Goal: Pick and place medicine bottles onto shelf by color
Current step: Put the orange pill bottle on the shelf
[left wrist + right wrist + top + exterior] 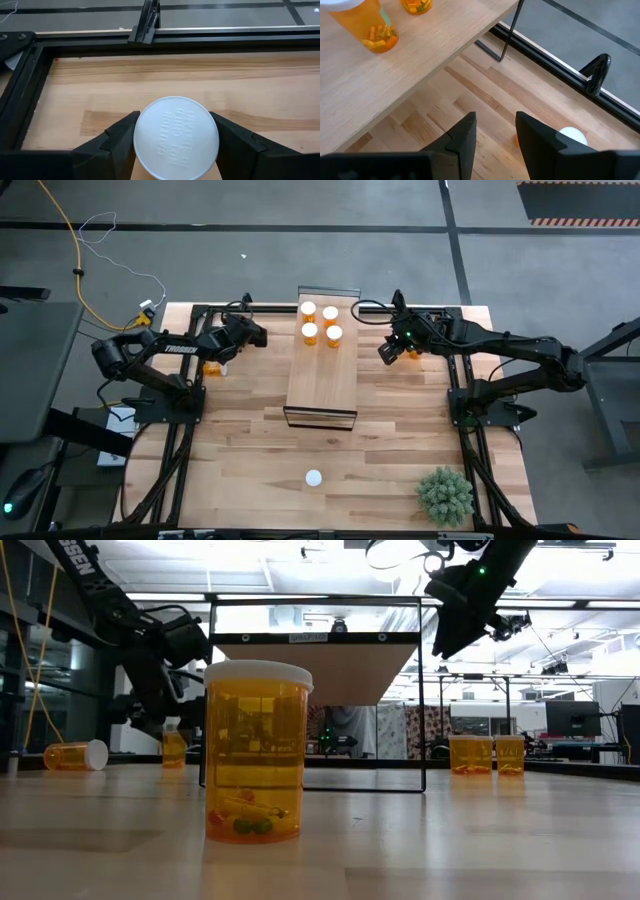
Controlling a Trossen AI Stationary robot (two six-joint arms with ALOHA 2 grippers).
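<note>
Four medicine bottles (320, 323) stand clustered at the far end of the shelf (322, 380), which sits mid-table on the butcher-block tabletop (250, 440). The left gripper (172, 137), near the table's far-left corner, has its fingers against both sides of a white-capped bottle (176, 137). The right gripper (495, 132) hovers empty, jaws apart, beside the shelf's far right. A potted plant (445, 496) occupies the near-right corner; grey floor surrounds.
</note>
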